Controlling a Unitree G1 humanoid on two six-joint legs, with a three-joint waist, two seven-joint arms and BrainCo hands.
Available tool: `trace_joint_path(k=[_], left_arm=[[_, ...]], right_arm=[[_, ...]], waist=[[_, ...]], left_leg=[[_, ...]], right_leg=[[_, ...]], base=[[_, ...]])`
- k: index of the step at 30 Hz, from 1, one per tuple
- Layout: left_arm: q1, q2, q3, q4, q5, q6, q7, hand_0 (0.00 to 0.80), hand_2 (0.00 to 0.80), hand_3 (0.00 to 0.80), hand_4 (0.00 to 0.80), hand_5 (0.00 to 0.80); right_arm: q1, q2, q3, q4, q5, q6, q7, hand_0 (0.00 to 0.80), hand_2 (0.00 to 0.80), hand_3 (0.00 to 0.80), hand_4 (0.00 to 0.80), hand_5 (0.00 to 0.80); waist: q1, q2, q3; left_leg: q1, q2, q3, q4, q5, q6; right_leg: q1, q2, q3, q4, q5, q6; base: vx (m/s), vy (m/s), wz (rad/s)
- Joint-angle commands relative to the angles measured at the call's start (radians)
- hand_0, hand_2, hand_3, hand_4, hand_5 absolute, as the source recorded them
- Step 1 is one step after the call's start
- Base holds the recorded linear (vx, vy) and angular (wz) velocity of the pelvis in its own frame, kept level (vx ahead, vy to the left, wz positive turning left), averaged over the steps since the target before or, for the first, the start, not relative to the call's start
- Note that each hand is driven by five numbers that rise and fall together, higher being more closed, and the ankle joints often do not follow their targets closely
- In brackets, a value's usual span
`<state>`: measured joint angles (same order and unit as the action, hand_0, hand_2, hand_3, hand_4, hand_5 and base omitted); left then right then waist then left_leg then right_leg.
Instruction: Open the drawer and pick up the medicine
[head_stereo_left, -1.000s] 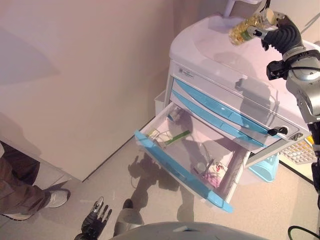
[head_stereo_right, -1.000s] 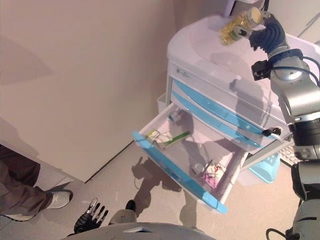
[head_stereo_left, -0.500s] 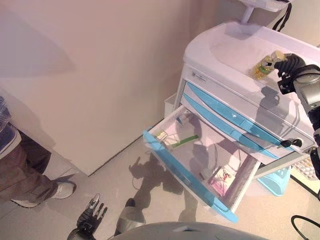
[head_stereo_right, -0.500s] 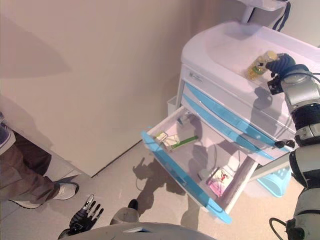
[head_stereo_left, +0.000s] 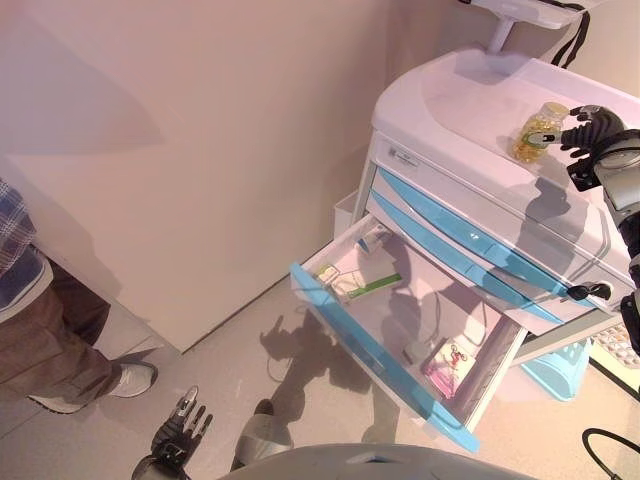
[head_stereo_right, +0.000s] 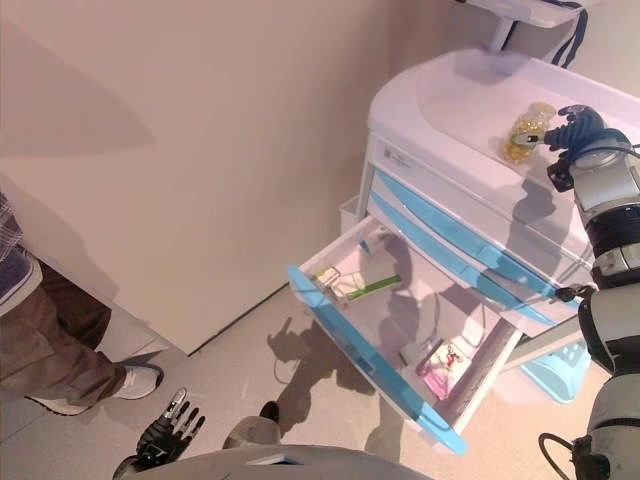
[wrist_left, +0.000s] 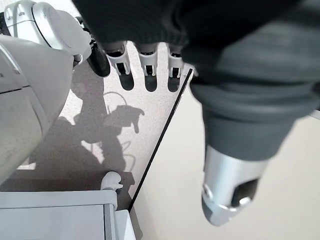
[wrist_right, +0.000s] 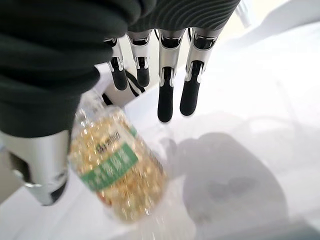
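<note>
On cabinet top (head_stereo_left: 470, 110): medicine bottle (head_stereo_left: 538, 131) upright, right hand (head_stereo_left: 590, 130) beside it, fingers straight, not gripping. Clear plastic, capsule-filled; likely light, rigid, slick. Grasp mid-body at label. Left hand (head_stereo_left: 178, 440) relaxed, spread.

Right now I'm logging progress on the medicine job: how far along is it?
Done: the drawer is pulled open, and the medicine bottle stands on top of the cabinet. In hand: the right robot hand sits beside the bottle with fingers straight, not gripping it. The left robot hand hangs open well above the floor. Left: little, perhaps shutting the drawer, where small packets remain.
</note>
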<state>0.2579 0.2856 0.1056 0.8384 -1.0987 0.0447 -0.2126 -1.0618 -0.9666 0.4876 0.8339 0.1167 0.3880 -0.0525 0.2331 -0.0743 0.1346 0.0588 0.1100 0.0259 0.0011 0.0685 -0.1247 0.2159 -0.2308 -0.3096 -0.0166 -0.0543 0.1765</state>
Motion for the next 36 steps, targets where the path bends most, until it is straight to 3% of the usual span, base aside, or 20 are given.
trace_joint_path(k=[1, 13, 20, 22, 27, 31, 36], left_arm=[[-0.001, 0.031, -0.032, -0.009, 0.019, 0.000, -0.032, 0.000, 0.000, 0.000, 0.000, 0.000], [0.016, 0.023, -0.029, -0.020, 0.047, -0.022, -0.068, 0.000, 0.000, 0.000, 0.000, 0.000], [0.029, 0.022, -0.059, -0.087, 0.185, -0.110, -0.115, 0.000, 0.000, 0.000, 0.000, 0.000], [0.023, 0.030, -0.073, -0.115, 0.226, -0.144, -0.117, 0.000, 0.000, 0.000, 0.000, 0.000], [-0.019, 0.078, -0.133, -0.180, 0.394, -0.218, -0.096, 0.000, 0.000, 0.000, 0.000, 0.000], [-0.060, 0.101, -0.161, -0.242, 0.415, -0.188, -0.112, 0.000, 0.000, 0.000, 0.000, 0.000], [-0.115, 0.157, -0.213, -0.240, 0.624, -0.194, -0.130, 0.000, 0.000, 0.000, 0.000, 0.000]], right_arm=[[-0.108, -0.097, 0.059, -0.093, -0.019, -0.069, -0.090, 0.000, 0.000, 0.000, 0.000, 0.000], [-0.117, -0.160, -0.023, -0.332, -0.007, -0.118, -0.248, 0.000, 0.000, 0.000, 0.000, 0.000], [0.057, -0.159, -0.245, -0.777, -0.079, -0.149, -0.307, 0.000, 0.000, 0.000, 0.000, 0.000], [0.148, -0.153, -0.310, -0.935, -0.066, -0.182, -0.251, 0.000, 0.000, 0.000, 0.000, 0.000], [0.342, -0.097, -0.353, -1.187, 0.004, -0.270, -0.090, 0.000, 0.000, 0.000, 0.000, 0.000], [0.531, 0.002, -0.337, -1.314, 0.079, -0.339, 0.129, 0.000, 0.000, 0.000, 0.000, 0.000], [0.689, 0.092, -0.272, -1.402, 0.320, -0.348, 0.409, 0.000, 0.000, 0.000, 0.000, 0.000]], waist=[[0.023, 0.018, -0.018], [-0.007, 0.012, -0.035], [-0.061, 0.020, -0.051], [-0.082, 0.023, -0.059], [-0.124, 0.032, -0.069], [-0.158, 0.043, -0.069], [-0.200, 0.053, -0.064]], left_leg=[[0.039, 0.024, -0.010, 0.030, -0.078, 0.044], [0.042, 0.023, 0.017, 0.036, -0.085, 0.049], [0.040, 0.024, 0.055, 0.033, -0.094, 0.050], [0.040, 0.026, 0.069, 0.026, -0.092, 0.049], [0.041, 0.030, 0.106, 0.014, -0.087, 0.044], [0.048, 0.033, 0.128, 0.001, -0.085, 0.043], [0.057, 0.041, 0.170, 0.002, -0.083, 0.038]], right_leg=[[-0.094, -0.017, -0.034, 0.076, 0.059, -0.044], [-0.101, -0.013, -0.009, 0.063, 0.068, -0.041], [-0.120, -0.008, 0.023, 0.055, 0.073, -0.031], [-0.130, -0.005, 0.037, 0.054, 0.075, -0.029], [-0.149, 0.002, 0.064, 0.052, 0.078, -0.026], [-0.157, 0.006, 0.083, 0.049, 0.082, -0.025], [-0.163, 0.009, 0.105, 0.040, 0.091, -0.021]], base=[[0.000, 0.000, 0.00], [-0.010, -0.002, -0.04], [-0.056, -0.009, -0.15], [-0.070, -0.004, -0.22], [-0.071, -0.003, -0.19], [-0.064, 0.003, -0.23], [-0.041, 0.009, -0.21]])
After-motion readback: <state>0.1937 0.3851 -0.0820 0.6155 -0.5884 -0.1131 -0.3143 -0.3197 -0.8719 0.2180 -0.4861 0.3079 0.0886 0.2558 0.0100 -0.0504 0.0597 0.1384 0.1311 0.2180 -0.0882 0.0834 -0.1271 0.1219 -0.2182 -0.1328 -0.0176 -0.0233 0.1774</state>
